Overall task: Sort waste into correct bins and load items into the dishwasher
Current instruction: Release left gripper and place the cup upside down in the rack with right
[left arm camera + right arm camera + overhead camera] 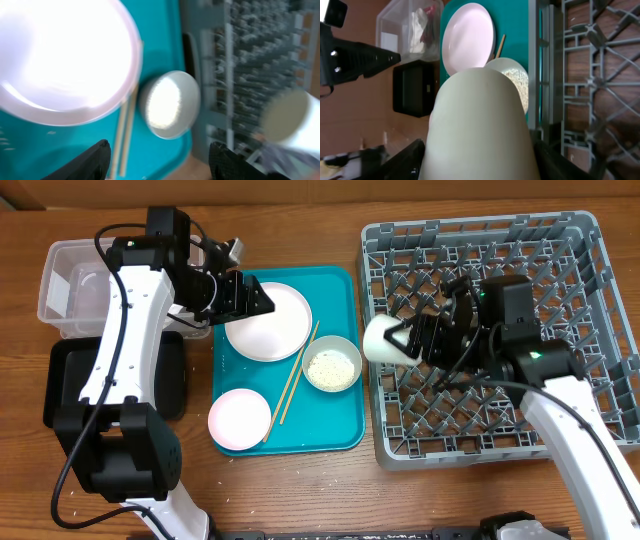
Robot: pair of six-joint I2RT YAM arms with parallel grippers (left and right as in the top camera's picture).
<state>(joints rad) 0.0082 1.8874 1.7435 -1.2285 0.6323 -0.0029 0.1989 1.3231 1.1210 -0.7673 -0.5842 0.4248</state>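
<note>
Cup (378,340) clamped in right hand (408,338); left hand (262,298) spread apart above white plate (275,328).

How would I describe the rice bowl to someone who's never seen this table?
Find the teal tray in the middle. On its right side, beside the chopsticks, sits a small white bowl. It alone holds whitish grains; the white plate and pink plate are bare.

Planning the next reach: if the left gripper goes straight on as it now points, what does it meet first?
Likely the bowl: in the wrist view it lies dead ahead of the open left gripper. The chopsticks lie just off-line. Depth is unclear.
</note>
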